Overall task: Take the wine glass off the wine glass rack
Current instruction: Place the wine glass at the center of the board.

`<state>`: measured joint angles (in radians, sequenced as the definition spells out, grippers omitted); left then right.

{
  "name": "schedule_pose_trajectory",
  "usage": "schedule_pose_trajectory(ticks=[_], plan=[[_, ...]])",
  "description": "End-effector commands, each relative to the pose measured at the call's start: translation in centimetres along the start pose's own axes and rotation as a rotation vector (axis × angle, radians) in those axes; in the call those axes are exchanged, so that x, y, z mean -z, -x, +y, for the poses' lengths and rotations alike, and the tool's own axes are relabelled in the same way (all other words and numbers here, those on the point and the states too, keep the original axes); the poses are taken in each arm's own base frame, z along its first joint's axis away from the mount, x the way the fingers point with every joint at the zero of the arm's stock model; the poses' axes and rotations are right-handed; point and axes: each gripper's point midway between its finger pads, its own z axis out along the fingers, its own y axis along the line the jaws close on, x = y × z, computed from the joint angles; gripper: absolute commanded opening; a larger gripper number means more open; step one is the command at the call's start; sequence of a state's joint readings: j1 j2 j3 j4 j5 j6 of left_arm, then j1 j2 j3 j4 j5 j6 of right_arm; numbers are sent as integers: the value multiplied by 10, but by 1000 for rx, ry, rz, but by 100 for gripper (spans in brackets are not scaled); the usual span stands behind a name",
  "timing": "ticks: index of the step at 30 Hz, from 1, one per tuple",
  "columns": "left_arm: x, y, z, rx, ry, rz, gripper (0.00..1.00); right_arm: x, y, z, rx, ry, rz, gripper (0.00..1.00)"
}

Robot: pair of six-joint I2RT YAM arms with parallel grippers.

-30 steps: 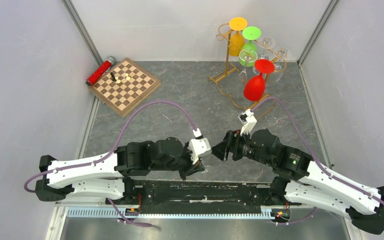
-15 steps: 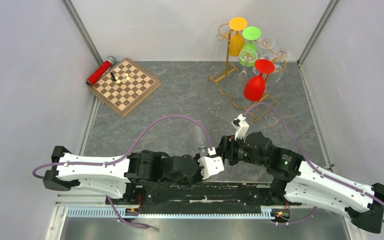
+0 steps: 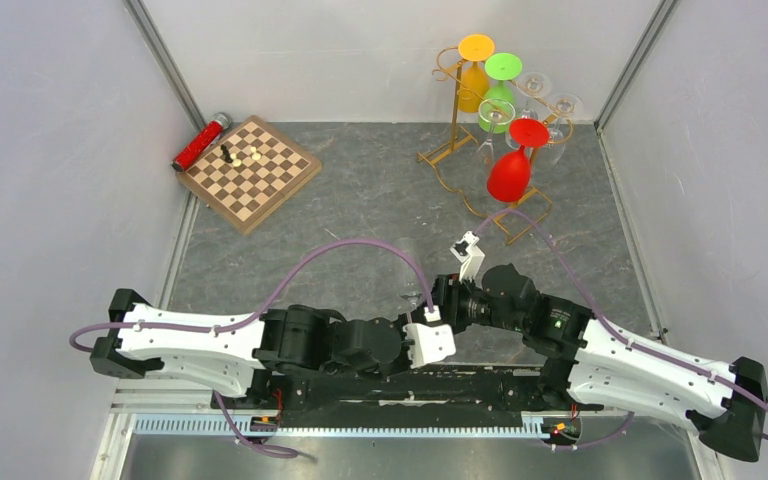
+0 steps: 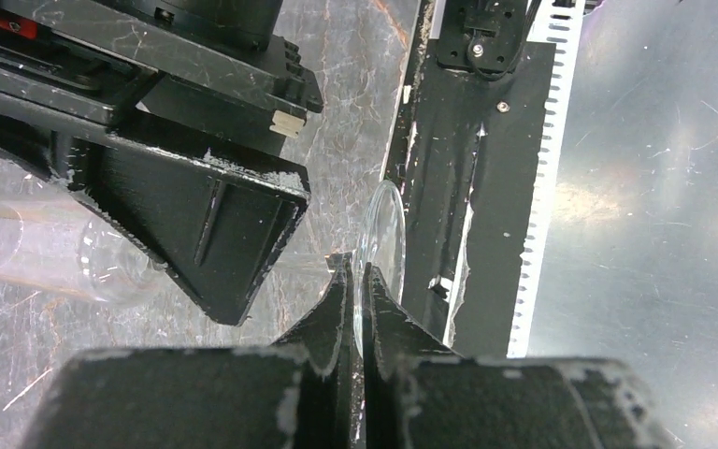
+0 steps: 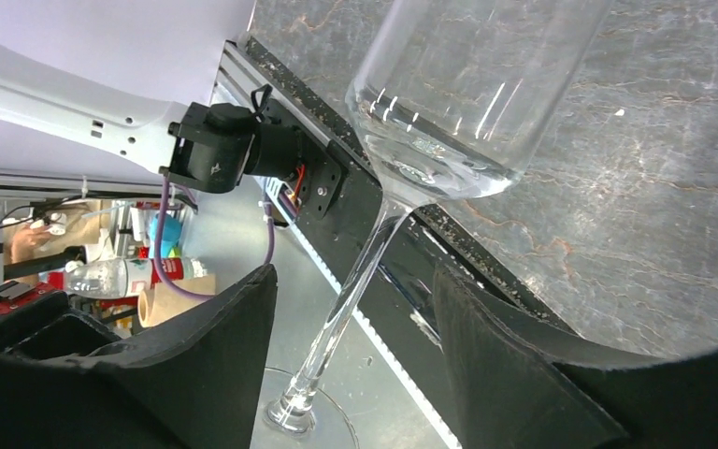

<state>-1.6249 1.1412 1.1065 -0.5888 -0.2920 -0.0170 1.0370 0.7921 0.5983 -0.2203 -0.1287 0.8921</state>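
1. Nearest, the left pincer (image 4: 355, 273) is clamped tight on the rim of the foot (image 4: 381, 234) of a clear wine glass (image 5: 467, 103); the thin disc stands on edge between its fingertips, and the rest of the glass runs out ahead of it, bowl farthest away
2. Just beyond, the right pincer (image 5: 355, 281) straddles the stem (image 5: 337, 327) with its jaws wide; one finger (image 5: 215, 346) stands on either side with a clear gap, touching nothing as far as its wrist view shows; the bowl lies past its fingertips, the foot back toward its palm
3. The glass lies tilted between the two pincers, over the near part of the table (image 3: 380, 200); whether it touches the table cannot be told
4. Far ahead of both pincers, on the right pincer's side, the wine glass rack (image 3: 454, 125) stands at the back of the table, well apart from the held glass; a red glass (image 3: 509, 176), a green glass (image 3: 503, 67), an orange glass (image 3: 476, 48) and a few clear ones hang on it
5. By my reading, the main step is done: this glass is off the rack and carried by the left pincer alone; what seems left is a handover at the stem or setting the glass down, neither yet done
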Motion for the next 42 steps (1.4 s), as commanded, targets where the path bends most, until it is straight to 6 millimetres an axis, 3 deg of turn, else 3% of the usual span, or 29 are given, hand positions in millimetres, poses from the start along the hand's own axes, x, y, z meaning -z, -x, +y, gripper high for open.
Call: schedule_pose_trajectory(ticks=[1,11,17,23,30,33,38,42], plan=[[9,41,11,-24,47,-133,2,-3,1,14,-14,73,-8,63],[9,43,11,-18,50,-153,2,-6,-1,15,-31,95,-3,45],[9,41,9,-8,45,-153,2,-6,-2,14,-38,95,-7,27],[10,35,2,12,6,-150,2,-7,-3,12,-42,97,-6,1],[9,26,-1,45,-4,-124,3,-7,-3,13,-42,109,-12,0],[11,24,0,58,-3,-123,11,-6,-2,14,-34,119,-19,0],[17,25,1,94,-1,-148,39,-2,3,16,0,129,-51,0],[27,29,8,136,20,-195,52,4,9,9,46,95,-88,0]])
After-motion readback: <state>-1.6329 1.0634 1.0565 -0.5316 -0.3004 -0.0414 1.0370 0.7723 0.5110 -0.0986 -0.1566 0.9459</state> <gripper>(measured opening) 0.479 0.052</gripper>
